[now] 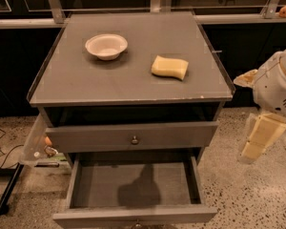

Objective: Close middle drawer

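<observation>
The middle drawer [133, 187] stands pulled well out toward me, its shallow grey box empty and its front panel [133, 216] at the bottom edge of the camera view. Above it the uppermost drawer front [86, 138] is flush, with a small round knob [134, 140]. The lowest drawer is out of view. My gripper [257, 141] hangs from the white arm [276, 87] at the right, beside the cabinet at about the height of the uppermost drawer front. It is apart from the cabinet and touches nothing.
A white bowl [106, 46] and a yellow sponge [169, 67] lie on the cabinet top [133, 87]. A clear plastic holder [37, 142] hangs on the cabinet's left side. A black bar [8, 190] and cables lie on the speckled floor at left.
</observation>
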`<state>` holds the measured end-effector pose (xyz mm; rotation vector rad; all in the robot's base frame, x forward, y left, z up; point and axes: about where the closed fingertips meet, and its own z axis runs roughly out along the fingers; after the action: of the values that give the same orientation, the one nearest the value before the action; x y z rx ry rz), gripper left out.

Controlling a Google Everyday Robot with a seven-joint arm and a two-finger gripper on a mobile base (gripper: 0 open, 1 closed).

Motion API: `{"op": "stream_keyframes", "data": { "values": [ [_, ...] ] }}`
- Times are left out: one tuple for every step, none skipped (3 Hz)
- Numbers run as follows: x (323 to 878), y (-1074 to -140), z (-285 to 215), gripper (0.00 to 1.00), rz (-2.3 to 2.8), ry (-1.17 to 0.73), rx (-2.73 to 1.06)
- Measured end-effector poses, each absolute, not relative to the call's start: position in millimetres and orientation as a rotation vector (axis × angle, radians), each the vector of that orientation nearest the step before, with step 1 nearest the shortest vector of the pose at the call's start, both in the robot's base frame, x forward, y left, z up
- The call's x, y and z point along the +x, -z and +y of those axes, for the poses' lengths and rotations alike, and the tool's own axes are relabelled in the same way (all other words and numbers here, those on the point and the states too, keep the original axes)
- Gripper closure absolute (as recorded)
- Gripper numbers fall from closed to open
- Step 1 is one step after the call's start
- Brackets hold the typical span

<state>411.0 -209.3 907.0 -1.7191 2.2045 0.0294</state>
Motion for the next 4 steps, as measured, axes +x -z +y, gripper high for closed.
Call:
{"op": "stream_keyframes", "data": {
  "values": [
    [400.3, -888.6, -206.1, 0.00, 2.206, -0.078, -1.741],
    [382.5, -830.6, -208.2, 0.00, 2.265, -0.257, -1.687],
    [365.4, -779.6, -209.8, 0.19, 2.288, -0.384, -1.626],
    [354.4, -737.6, -210.1, 0.42, 2.254, -0.407, -1.586]
  ]
}}
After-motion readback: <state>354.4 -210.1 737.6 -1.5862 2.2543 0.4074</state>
